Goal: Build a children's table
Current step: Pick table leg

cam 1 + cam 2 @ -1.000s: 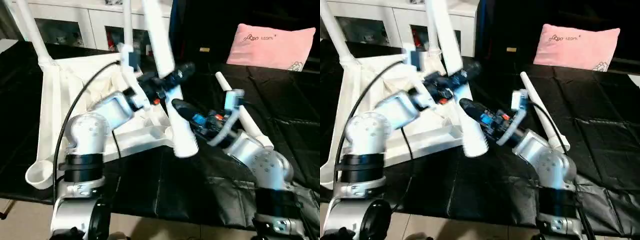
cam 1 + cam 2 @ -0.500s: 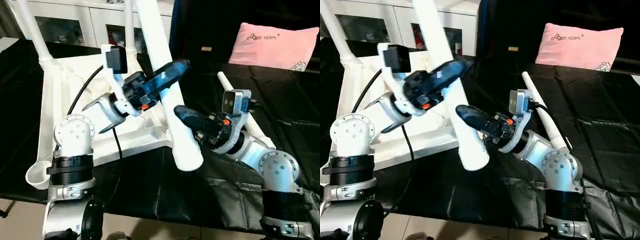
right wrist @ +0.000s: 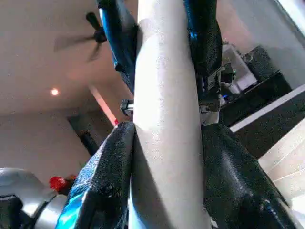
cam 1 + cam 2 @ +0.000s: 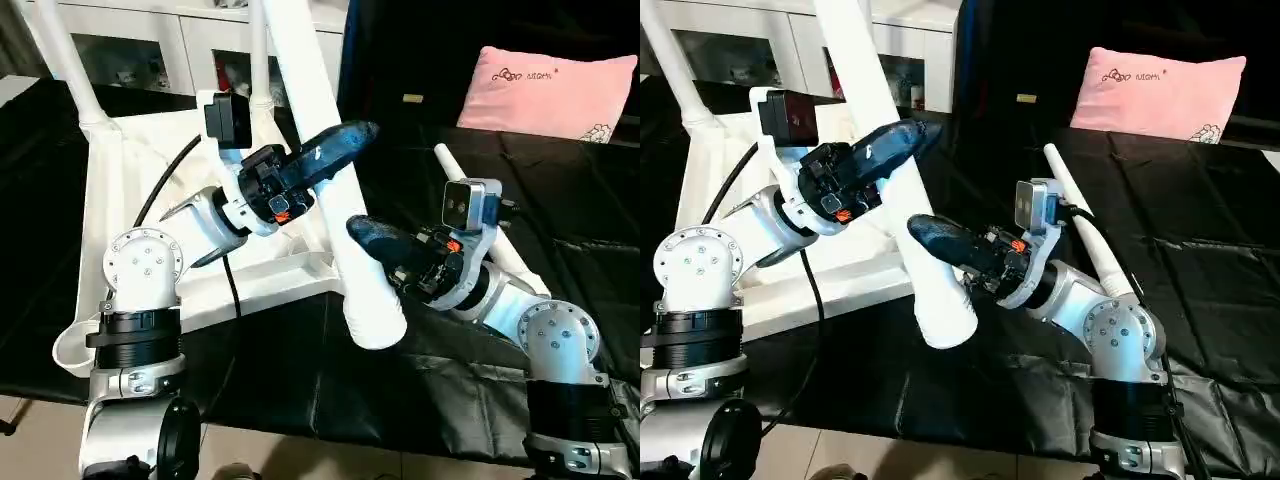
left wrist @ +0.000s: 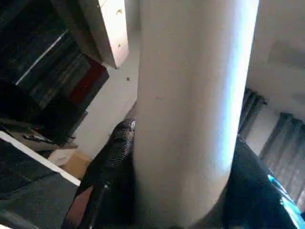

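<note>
A pink pillow (image 4: pixel 555 92) with a small printed logo lies at the far right of the surface (image 4: pixel 590 240), which is covered in wrinkled black sheeting. Beyond the far left edge stands a white cabinet (image 4: pixel 150 45) with glass doors. Pale floor (image 4: pixel 40 440) shows below the near edge.

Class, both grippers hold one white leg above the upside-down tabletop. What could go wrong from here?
1. The held leg is long and tilted, and its top runs out of view. Both the left gripper and right gripper clamp its lower part, so it could swing or slip.
2. Two mounted legs stand close behind on the tabletop; the tilted leg might knock them.
3. A spare leg lies beside the right arm and could be nudged.
</note>
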Available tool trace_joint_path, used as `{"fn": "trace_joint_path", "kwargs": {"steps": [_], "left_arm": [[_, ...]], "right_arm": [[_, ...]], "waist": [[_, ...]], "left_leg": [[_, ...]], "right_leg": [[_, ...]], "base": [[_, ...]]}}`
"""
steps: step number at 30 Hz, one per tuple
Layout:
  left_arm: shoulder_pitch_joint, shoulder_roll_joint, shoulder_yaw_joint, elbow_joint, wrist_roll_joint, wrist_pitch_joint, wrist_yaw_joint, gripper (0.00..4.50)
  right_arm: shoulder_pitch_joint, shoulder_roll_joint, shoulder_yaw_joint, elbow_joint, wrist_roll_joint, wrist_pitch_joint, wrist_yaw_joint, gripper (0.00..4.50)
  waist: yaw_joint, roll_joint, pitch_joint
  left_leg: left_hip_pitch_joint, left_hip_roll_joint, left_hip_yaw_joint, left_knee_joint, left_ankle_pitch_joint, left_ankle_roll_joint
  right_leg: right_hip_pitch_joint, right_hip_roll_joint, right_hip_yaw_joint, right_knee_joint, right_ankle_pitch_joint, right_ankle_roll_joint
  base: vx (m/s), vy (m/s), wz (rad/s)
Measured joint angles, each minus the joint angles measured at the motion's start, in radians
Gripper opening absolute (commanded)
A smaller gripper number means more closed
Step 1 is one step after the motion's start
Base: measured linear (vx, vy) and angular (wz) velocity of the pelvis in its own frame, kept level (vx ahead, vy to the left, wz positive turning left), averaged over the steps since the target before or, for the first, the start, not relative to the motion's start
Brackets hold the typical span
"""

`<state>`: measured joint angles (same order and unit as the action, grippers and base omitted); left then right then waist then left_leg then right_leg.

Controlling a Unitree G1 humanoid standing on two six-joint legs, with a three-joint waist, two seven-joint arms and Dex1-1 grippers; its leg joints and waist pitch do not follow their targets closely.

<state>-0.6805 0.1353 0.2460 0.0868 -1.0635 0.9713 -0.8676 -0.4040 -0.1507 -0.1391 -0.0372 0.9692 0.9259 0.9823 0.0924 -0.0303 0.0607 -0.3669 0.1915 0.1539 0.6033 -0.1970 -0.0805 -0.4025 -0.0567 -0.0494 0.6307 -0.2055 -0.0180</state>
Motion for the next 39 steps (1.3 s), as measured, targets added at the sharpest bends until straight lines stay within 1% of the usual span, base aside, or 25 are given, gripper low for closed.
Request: {"fn": "trace_joint_path", "kwargs": {"steps": [2, 4, 5, 7, 8, 9, 10, 11, 12, 13, 14, 15, 17, 18, 19, 21, 25, 27, 30, 31, 34, 36, 38, 39], "left_arm": [[0.000, 0.004, 0.001, 0.012, 0.015, -0.019, 0.004, 1.88], [0.000, 0.020, -0.001, 0.016, 0.049, -0.038, 0.021, 1.88], [0.000, 0.030, -0.006, 0.016, 0.069, -0.048, 0.026, 1.88], [0.000, 0.063, -0.041, 0.015, 0.142, -0.087, 0.037, 1.88], [0.000, 0.077, -0.063, 0.014, 0.178, -0.106, 0.043, 1.88], [0.000, 0.092, -0.087, 0.010, 0.213, -0.125, 0.047, 1.88], [0.000, 0.105, -0.103, 0.003, 0.241, -0.140, 0.050, 1.87], [0.000, 0.115, -0.125, -0.007, 0.276, -0.165, 0.060, 1.87], [-0.001, 0.123, -0.154, -0.019, 0.322, -0.195, 0.081, 1.86], [-0.002, 0.123, -0.168, -0.025, 0.346, -0.209, 0.097, 1.86], [-0.005, 0.122, -0.179, -0.027, 0.368, -0.222, 0.111, 1.86], [-0.015, 0.120, -0.201, -0.027, 0.419, -0.251, 0.156, 1.86], [-0.036, 0.119, -0.224, -0.027, 0.492, -0.293, 0.223, 1.86], [-0.046, 0.117, -0.234, -0.028, 0.524, -0.311, 0.253, 1.86], [-0.049, 0.115, -0.243, -0.029, 0.544, -0.322, 0.272, 1.86], [-0.049, 0.092, -0.258, -0.032, 0.604, -0.346, 0.340, 1.86], [-0.049, 0.051, -0.272, -0.033, 0.650, -0.363, 0.428, 1.86], [-0.049, 0.052, -0.285, -0.033, 0.671, -0.370, 0.444, 1.86], [-0.049, 0.041, -0.292, -0.034, 0.688, -0.372, 0.462, 1.86], [-0.049, 0.037, -0.292, -0.034, 0.689, -0.372, 0.469, 1.86], [-0.049, 0.030, -0.292, -0.034, 0.696, -0.372, 0.479, 1.86], [-0.049, 0.029, -0.291, -0.034, 0.698, -0.372, 0.487, 1.86], [-0.049, 0.028, -0.291, -0.034, 0.702, -0.372, 0.491, 1.86], [-0.049, 0.027, -0.291, -0.034, 0.706, -0.372, 0.494, 1.86]], "right_arm": [[-0.009, 0.004, 0.015, 0.003, -0.025, -0.023, -0.022, 2.50], [-0.020, -0.001, 0.021, 0.010, -0.068, -0.055, -0.053, 2.56], [-0.023, -0.007, 0.029, 0.011, -0.086, -0.069, -0.063, 2.70], [-0.024, -0.031, 0.060, 0.007, -0.155, -0.122, -0.090, 2.96], [-0.024, -0.040, 0.073, 0.007, -0.188, -0.144, -0.105, 2.96], [-0.023, -0.044, 0.084, 0.008, -0.219, -0.161, -0.121, 3.08], [-0.021, -0.045, 0.092, 0.008, -0.238, -0.176, -0.129, 3.21], [-0.021, -0.048, 0.101, 0.007, -0.259, -0.190, -0.140, 3.21], [-0.021, -0.053, 0.114, 0.006, -0.288, -0.203, -0.159, 3.34], [-0.021, -0.058, 0.128, 0.006, -0.310, -0.213, -0.169, 3.44], [-0.021, -0.059, 0.140, 0.005, -0.326, -0.218, -0.179, 3.51], [-0.024, -0.058, 0.164, 0.004, -0.358, -0.219, -0.213, 3.58], [-0.035, -0.039, 0.189, 0.012, -0.390, -0.209, -0.272, 3.78], [-0.044, -0.020, 0.193, 0.024, -0.404, -0.207, -0.309, 3.95], [-0.054, -0.010, 0.196, 0.038, -0.418, -0.206, -0.336, 3.95], [-0.091, 0.019, 0.202, 0.100, -0.472, -0.217, -0.406, 4.16], [-0.112, 0.073, 0.226, 0.163, -0.534, -0.255, -0.486, 4.18], [-0.115, 0.098, 0.227, 0.182, -0.551, -0.284, -0.520, 4.18], [-0.129, 0.131, 0.225, 0.198, -0.555, -0.331, -0.553, 4.18], [-0.134, 0.137, 0.224, 0.198, -0.555, -0.336, -0.559, 3.90], [-0.143, 0.152, 0.221, 0.198, -0.553, -0.342, -0.559, 3.78], [-0.143, 0.157, 0.220, 0.199, -0.552, -0.342, -0.559, 3.40], [-0.143, 0.160, 0.216, 0.199, -0.550, -0.342, -0.559, 3.37], [-0.143, 0.161, 0.214, 0.201, -0.550, -0.345, -0.559, 3.17]], "waist": [[-0.001, 0.000, 0.000], [-0.003, 0.000, 0.000], [-0.002, 0.000, 0.000], [-0.002, 0.000, 0.000], [-0.002, 0.000, 0.000], [-0.001, 0.000, 0.000], [-0.001, 0.000, 0.000], [-0.001, 0.000, 0.000], [-0.001, 0.000, 0.000], [-0.002, 0.000, 0.000], [-0.003, 0.000, 0.000], [-0.003, 0.000, 0.000], [-0.006, 0.000, 0.000], [-0.009, 0.000, 0.000], [-0.009, 0.000, 0.000], [-0.009, -0.001, 0.000], [-0.006, -0.001, 0.000], [-0.005, -0.002, 0.001], [-0.005, -0.002, 0.001], [-0.006, -0.002, 0.001], [-0.006, -0.002, 0.001], [-0.006, -0.002, 0.001], [-0.006, -0.002, 0.001], [-0.006, -0.002, 0.001]], "left_leg": [[0.000, 0.000, 0.000, 0.000, 0.000, -0.001], [0.000, 0.000, 0.000, 0.000, 0.001, -0.001], [0.000, 0.000, 0.000, -0.001, 0.001, -0.002], [0.001, 0.000, 0.000, -0.001, 0.001, -0.003], [0.001, 0.000, -0.001, -0.001, 0.001, -0.003], [0.000, 0.000, -0.001, -0.001, 0.001, -0.003], [0.000, 0.000, -0.001, -0.001, 0.001, -0.003], [0.000, 0.000, -0.001, -0.001, 0.001, -0.003], [0.000, 0.000, -0.001, -0.001, 0.001, -0.003], [0.000, 0.000, -0.001, -0.001, 0.001, -0.003], [0.000, 0.000, 0.000, -0.001, 0.002, -0.003], [0.000, 0.000, -0.001, -0.001, 0.002, -0.004], [0.001, 0.000, -0.001, -0.001, 0.004, -0.005], [0.000, 0.000, 0.000, -0.002, 0.004, -0.006], [0.000, 0.000, 0.000, -0.002, 0.004, -0.006], [0.000, 0.000, 0.000, -0.002, 0.005, -0.007], [0.000, 0.000, 0.000, -0.002, 0.006, -0.007], [-0.001, 0.000, 0.000, -0.002, 0.006, -0.007], [-0.001, 0.000, 0.000, -0.002, 0.006, -0.007], [-0.001, 0.000, 0.000, -0.002, 0.006, -0.007], [-0.001, 0.000, 0.000, -0.002, 0.006, -0.006], [-0.001, 0.000, 0.000, -0.002, 0.006, -0.006], [-0.001, 0.000, 0.000, -0.002, 0.006, -0.006], [-0.001, 0.000, 0.000, -0.002, 0.006, -0.006]], "right_leg": [[0.000, 0.000, 0.000, 0.000, 0.001, 0.000], [0.000, 0.000, 0.000, 0.000, 0.001, 0.000], [0.000, 0.000, 0.000, 0.000, 0.001, 0.000], [0.000, 0.000, 0.000, 0.000, 0.001, 0.001], [0.000, 0.000, 0.000, 0.000, 0.002, 0.001], [0.000, 0.000, 0.000, 0.000, 0.002, 0.002], [0.000, 0.000, 0.000, 0.000, 0.002, 0.002], [0.000, 0.000, 0.000, 0.000, 0.002, 0.002], [0.000, 0.000, 0.000, 0.000, 0.002, 0.002], [0.000, 0.000, 0.000, 0.000, 0.002, 0.002], [0.000, 0.000, 0.000, 0.000, 0.003, 0.002], [0.000, 0.000, 0.000, 0.000, 0.003, 0.002], [0.000, 0.000, 0.000, 0.000, 0.004, 0.002], [0.000, 0.000, 0.000, 0.000, 0.004, 0.002], [0.000, 0.000, 0.000, 0.000, 0.004, 0.002], [0.000, 0.000, 0.000, 0.000, 0.005, 0.002], [-0.001, 0.000, 0.000, 0.000, 0.005, 0.002], [-0.002, 0.000, 0.000, 0.000, 0.005, 0.002], [-0.002, 0.000, 0.000, 0.000, 0.005, 0.002], [-0.002, 0.000, 0.000, 0.000, 0.005, 0.002], [-0.002, 0.000, 0.000, 0.000, 0.005, 0.002], [-0.002, 0.000, 0.000, 0.000, 0.005, 0.002], [-0.002, 0.000, 0.000, 0.000, 0.005, 0.003], [-0.002, 0.000, 0.000, 0.000, 0.005, 0.003]], "base": [[0.000, 0.000, 0.00], [0.000, 0.000, 0.00], [0.000, 0.000, 0.00], [0.000, 0.000, 0.00], [0.000, 0.000, 0.00], [0.000, 0.000, 0.00], [0.000, 0.000, 0.00], [0.000, 0.000, 0.00], [0.000, 0.000, 0.00], [0.000, 0.000, 0.00], [0.000, 0.000, 0.00], [0.000, 0.000, 0.00], [0.000, 0.000, 0.00], [0.000, 0.000, 0.00], [0.000, 0.000, 0.00], [0.000, 0.000, 0.00], [0.000, 0.000, 0.00], [0.000, 0.000, 0.00], [0.000, 0.000, 0.00], [0.000, 0.000, 0.00], [0.000, 0.000, 0.00], [0.000, 0.000, 0.00], [0.000, 0.000, 0.00], [0.000, 0.000, 0.00]]}}
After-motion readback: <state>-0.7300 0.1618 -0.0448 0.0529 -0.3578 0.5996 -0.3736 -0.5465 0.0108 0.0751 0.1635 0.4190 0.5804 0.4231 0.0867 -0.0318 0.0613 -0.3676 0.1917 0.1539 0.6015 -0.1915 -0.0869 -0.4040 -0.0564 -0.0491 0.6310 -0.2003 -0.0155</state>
